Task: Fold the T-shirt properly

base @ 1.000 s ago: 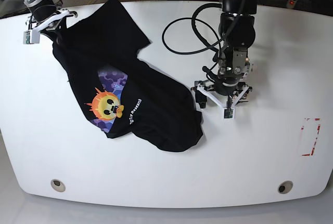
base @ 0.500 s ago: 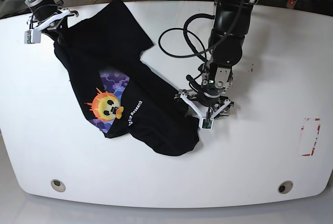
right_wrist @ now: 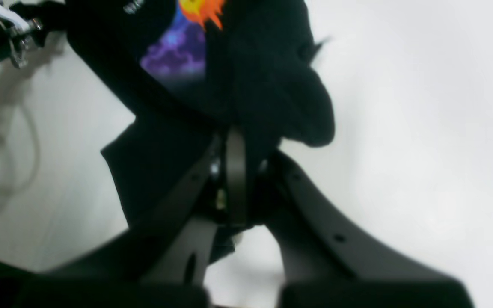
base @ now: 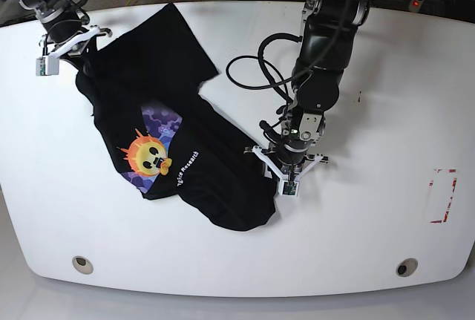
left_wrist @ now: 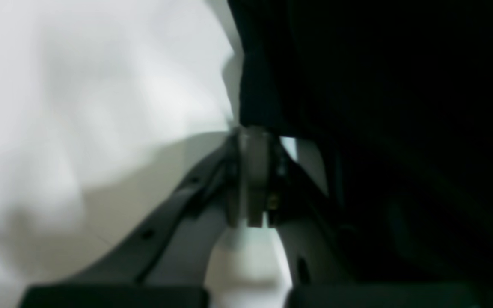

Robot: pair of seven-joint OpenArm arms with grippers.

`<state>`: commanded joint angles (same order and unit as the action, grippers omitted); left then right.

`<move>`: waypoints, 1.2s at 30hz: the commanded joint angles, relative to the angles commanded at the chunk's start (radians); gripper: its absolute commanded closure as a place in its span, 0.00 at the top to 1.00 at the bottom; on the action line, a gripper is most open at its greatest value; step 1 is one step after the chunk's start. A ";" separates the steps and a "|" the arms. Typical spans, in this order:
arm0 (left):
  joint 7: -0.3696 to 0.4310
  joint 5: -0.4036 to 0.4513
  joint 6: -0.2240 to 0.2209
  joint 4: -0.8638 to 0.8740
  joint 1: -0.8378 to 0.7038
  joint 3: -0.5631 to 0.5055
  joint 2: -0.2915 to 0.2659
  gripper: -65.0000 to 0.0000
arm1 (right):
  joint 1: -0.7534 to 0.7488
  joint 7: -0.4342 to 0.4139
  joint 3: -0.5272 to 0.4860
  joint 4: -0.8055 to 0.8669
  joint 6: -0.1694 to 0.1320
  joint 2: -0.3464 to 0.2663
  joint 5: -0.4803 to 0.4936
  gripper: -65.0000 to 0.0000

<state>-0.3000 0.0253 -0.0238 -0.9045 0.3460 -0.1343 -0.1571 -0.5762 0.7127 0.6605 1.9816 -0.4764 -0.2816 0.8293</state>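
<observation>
The black T-shirt [base: 215, 164] lies crumpled across the table from the far left toward the front middle. Its orange face print [base: 148, 153] on purple faces up. My right gripper [base: 74, 49] is at the far-left corner, shut on the cloth. In the right wrist view the right gripper [right_wrist: 234, 132] has its fingers pressed together at the T-shirt [right_wrist: 250, 77] edge, with the print [right_wrist: 186, 42] beyond. My left gripper [base: 286, 175] is at the shirt's right edge. In the left wrist view the left gripper [left_wrist: 253, 132] is shut, pinching the T-shirt [left_wrist: 379, 85] hem at its tip.
A black cable [base: 252, 75] loops on the white table [base: 386, 112] behind the left arm. A red-marked rectangle [base: 443, 195] sits near the right edge. Two round holes [base: 83, 264] [base: 406, 267] lie along the front edge.
The left gripper has moved left and toward the front, and the shirt's right edge has shifted left with it. The right gripper has drawn its corner slightly toward the front.
</observation>
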 joint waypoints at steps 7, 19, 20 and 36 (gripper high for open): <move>-0.074 -0.006 0.000 -0.233 -0.094 0.002 0.080 0.01 | 0.041 0.037 0.000 0.000 0.000 -0.002 0.000 0.00; -0.117 -0.006 0.003 -0.417 -0.155 -0.003 0.116 0.67 | 0.063 0.061 -0.003 0.000 0.000 0.002 0.000 0.00; -0.115 -0.006 0.003 -0.413 -0.155 -0.005 0.113 0.76 | 0.063 0.066 -0.003 0.000 0.000 0.002 0.000 0.00; 0.058 -0.006 0.158 -0.008 0.025 -0.005 0.026 0.90 | 0.091 0.074 -0.003 -0.002 -0.002 0.008 0.000 0.00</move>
<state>-0.2417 0.0192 0.1343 -0.9122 0.3705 -0.1389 -0.1312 -0.4856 0.7864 0.6575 1.9801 -0.4780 -0.2739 0.8293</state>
